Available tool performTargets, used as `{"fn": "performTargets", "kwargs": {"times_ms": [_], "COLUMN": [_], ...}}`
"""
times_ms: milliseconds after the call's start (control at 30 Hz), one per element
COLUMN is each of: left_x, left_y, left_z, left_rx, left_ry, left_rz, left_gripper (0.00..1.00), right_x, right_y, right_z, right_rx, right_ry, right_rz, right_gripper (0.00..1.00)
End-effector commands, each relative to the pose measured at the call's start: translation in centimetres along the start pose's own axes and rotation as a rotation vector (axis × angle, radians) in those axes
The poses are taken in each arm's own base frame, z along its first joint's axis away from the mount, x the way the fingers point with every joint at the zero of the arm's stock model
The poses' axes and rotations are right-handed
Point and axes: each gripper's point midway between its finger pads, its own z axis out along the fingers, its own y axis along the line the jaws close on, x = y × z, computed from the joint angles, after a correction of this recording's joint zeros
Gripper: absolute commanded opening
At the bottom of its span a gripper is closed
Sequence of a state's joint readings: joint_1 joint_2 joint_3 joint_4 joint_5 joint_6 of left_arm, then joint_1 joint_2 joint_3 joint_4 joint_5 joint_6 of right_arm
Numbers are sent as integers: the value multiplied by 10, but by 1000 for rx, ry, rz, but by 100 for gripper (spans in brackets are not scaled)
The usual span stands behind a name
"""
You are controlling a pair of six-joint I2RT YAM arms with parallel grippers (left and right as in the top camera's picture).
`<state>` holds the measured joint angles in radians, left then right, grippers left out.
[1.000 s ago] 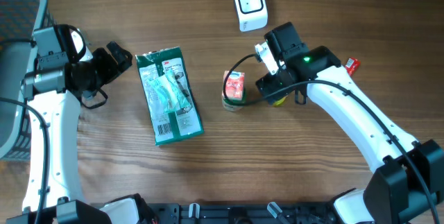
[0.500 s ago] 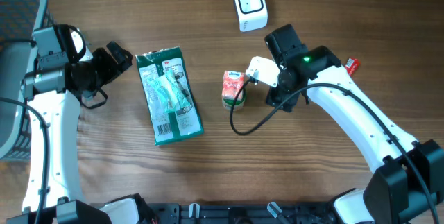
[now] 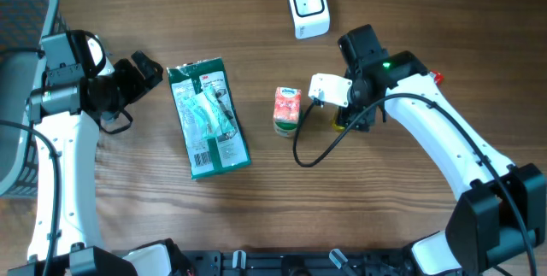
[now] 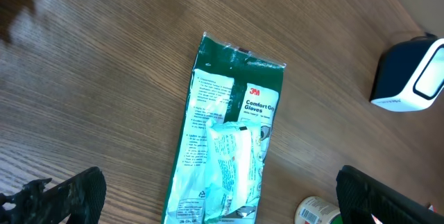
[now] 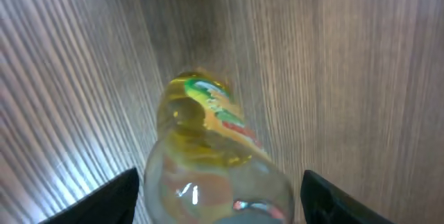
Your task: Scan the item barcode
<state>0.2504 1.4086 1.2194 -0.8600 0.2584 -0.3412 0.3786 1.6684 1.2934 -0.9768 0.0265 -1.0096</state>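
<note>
A clear bottle of yellow liquid with a coloured label [image 5: 208, 148] stands on the wood between the fingers of my right gripper [image 5: 218, 196]. Both jaws flank it with a thin gap on each side, so the gripper is open around it. From overhead only a yellow sliver of the bottle [image 3: 342, 125] shows under the right gripper [image 3: 346, 118]. The white barcode scanner [image 3: 308, 7] stands at the back, also in the left wrist view [image 4: 409, 71]. My left gripper [image 3: 137, 73] hangs wide open at the far left, holding nothing [image 4: 222, 203].
A green glove pack [image 3: 208, 120] lies left of centre, under the left wrist camera [image 4: 225, 134]. A small orange-red pack [image 3: 288, 103] rests on a round green-and-white tub [image 4: 319, 211] just left of the right gripper. A black cable [image 3: 312, 152] runs over the right arm.
The right wrist has turned and shifted slightly right over the yellow bottle, and its jaws have narrowed towards it. The left arm and the other items have not moved.
</note>
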Motion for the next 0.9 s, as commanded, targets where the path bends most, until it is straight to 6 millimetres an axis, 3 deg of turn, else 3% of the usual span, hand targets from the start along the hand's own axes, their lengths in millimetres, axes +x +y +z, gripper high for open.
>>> {"fn": "performTargets", "kwargs": {"times_ms": [0,200,267,533,633,733,867], "left_x": [-3,-3,-3,-3,-3,-3,-3], "left_y": [-2,-2,-2,-2,-2,-2,-2], "left_z": [-3,-3,-3,-3,-3,-3,-3], "left_rx": [2,2,2,2,2,2,2], "left_ry": [-15,-15,-15,-15,-15,-16,-15], "left_rz": [26,26,26,26,26,27,26], "left_gripper": [100,100,100,100,100,100,100], "right_x": [-5,-12,-16,-18,-14,-2,4], "right_y": [-3,-13,-25,-39,-35,-20,-8], "right_z": [-1,-3,-7,-35,-39,-36,-34], "right_rx": [-6,34,87,161,137,54,-21], "right_ry": [-20,-49,-79,-162,-173,-135,-99], "right_rz": [27,115,257,695,928,1290,1514], "right_gripper": [53,42,33,30,28,29,27]}}
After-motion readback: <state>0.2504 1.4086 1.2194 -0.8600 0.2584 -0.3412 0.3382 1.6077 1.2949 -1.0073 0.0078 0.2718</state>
